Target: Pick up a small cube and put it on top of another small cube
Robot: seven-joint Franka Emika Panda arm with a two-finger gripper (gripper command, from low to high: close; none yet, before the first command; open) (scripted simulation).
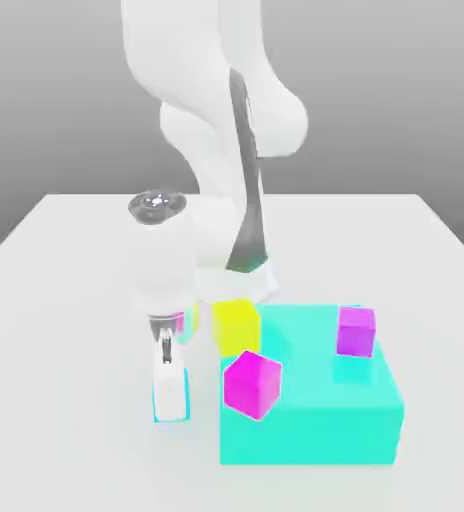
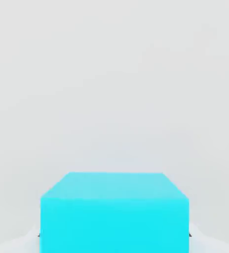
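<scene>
While the small cyan cube [image 2: 114, 225] is pinched by its two opposite sides in the pincer [image 1: 171, 395], the step in hand is judged to be the grasp, just closing or complete. Cube position: low on the desk [image 1: 66, 430], well forward of its far edge, beside the big turquoise block [image 1: 311, 435] on the exterior view's left. Faces flat, plain, edges crisp.

Block: broad, low, smooth, untextured. Above its near left corner, as the exterior view shows it, is a pinker magenta cube [image 1: 253, 385], turned at an angle; its support cannot be told. By the far left corner, a plain yellow cube [image 1: 236, 328]. On the block's top near the far right corner, the small purple cube [image 1: 356, 332], sides flat, upright; this is the target. Farther back, toward the desk's far edge, the arm [image 1: 211, 130], rounded white shells with a dark strip.

Next move (judgement): firm the grip, lift straight up above all the cubes, carry across, lower squarely onto the purple top. Risk: clipping yellow or magenta in transit.
</scene>
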